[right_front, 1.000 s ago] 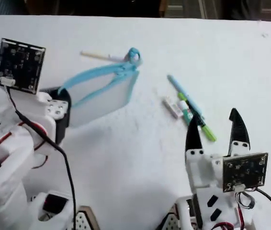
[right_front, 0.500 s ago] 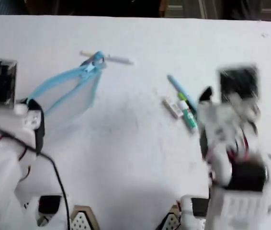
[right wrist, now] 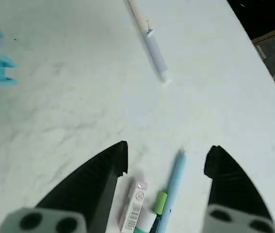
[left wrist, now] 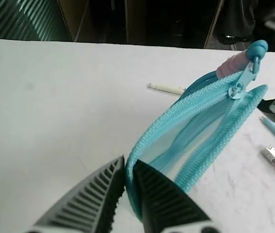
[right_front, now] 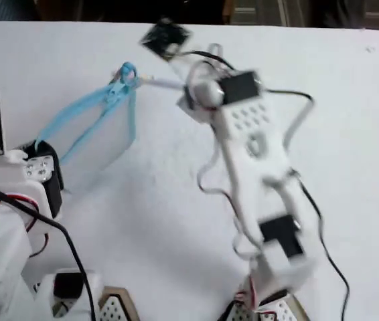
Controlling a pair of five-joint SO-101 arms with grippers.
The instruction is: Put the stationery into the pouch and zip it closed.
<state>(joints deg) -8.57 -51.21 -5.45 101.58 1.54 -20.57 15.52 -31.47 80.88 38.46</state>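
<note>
A translucent pouch [right_front: 99,130] with a blue zipper lies open at the left; its zipper pull [left wrist: 247,73] points to the far side. My left gripper [left wrist: 127,182] is shut on the pouch's near zipper edge. My right arm [right_front: 250,140] stretches across the table's middle and covers the loose stationery in the high view. My right gripper [right wrist: 168,148] hangs open just above a blue pen [right wrist: 174,179], a green marker [right wrist: 160,203] and a small eraser [right wrist: 133,208]. A white pen [right wrist: 149,41] lies farther off, close to the pouch's far tip.
The white table [right_front: 350,100] has free room at the right and in front of the pouch. The arm bases [right_front: 116,307] stand at the near edge. Dark furniture lines the far edge.
My right arm has swung up from the near edge and stretched far over the stationery. My left gripper has dragged the pouch leftward.
</note>
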